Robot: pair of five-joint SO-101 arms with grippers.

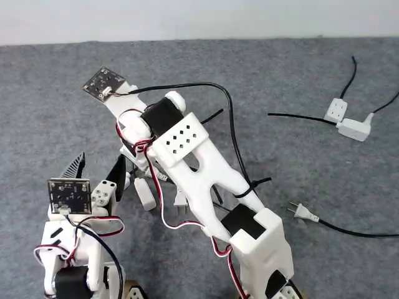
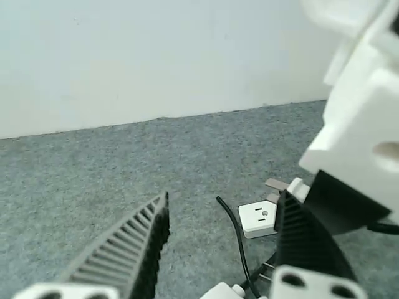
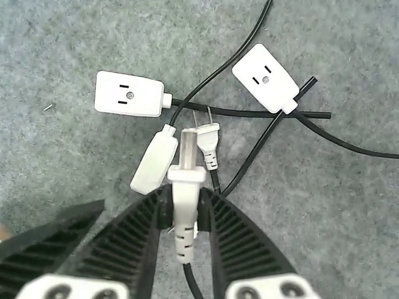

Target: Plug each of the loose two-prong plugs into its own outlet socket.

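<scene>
My right gripper (image 3: 185, 198) is shut on a white two-prong plug (image 3: 185, 177), prongs pointing away from the wrist. Just past the prongs lie a smaller loose plug (image 3: 210, 142) and a long white socket on its side. Two white outlet sockets (image 3: 128, 94) (image 3: 265, 78) lie beyond on black cords. My left gripper (image 2: 218, 249) is open over the carpet, with one socket (image 2: 257, 218) ahead between its fingers. In the high view the left gripper (image 1: 98, 167) sits at lower left beside the right arm (image 1: 187, 149). Another loose plug (image 1: 303, 213) lies to the right.
Grey carpet (image 1: 50, 112) covers the table, with a pale wall behind. At far right a white socket (image 1: 336, 110) lies against another on its side, both on black cords. Black cables cross under the right arm. Bare carpet spreads at left and centre right.
</scene>
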